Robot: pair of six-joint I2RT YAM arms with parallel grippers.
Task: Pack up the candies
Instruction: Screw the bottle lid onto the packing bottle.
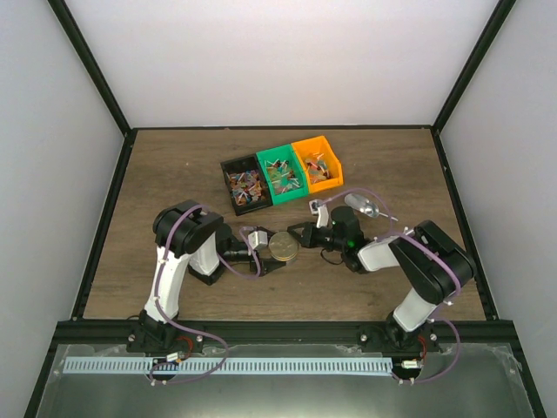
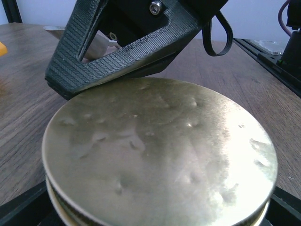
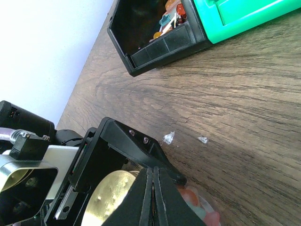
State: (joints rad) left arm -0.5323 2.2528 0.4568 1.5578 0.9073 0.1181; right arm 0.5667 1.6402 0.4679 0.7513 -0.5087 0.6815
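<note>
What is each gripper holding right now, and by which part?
The left gripper clamps the gold-lidded jar by its sides; the right gripper is shut on nothing visible.

The candies (image 1: pixel 244 186), small wrapped pieces in mixed colours, lie loose in piles inside the adjoining black bin (image 1: pixel 238 162), green bin (image 1: pixel 277 152) and orange bin (image 1: pixel 313 142).

Glossy metal lid (image 2: pixel 160 155), matt wood table (image 2: pixel 28 108), shiny-wrapped candies (image 3: pixel 165 21)
</note>
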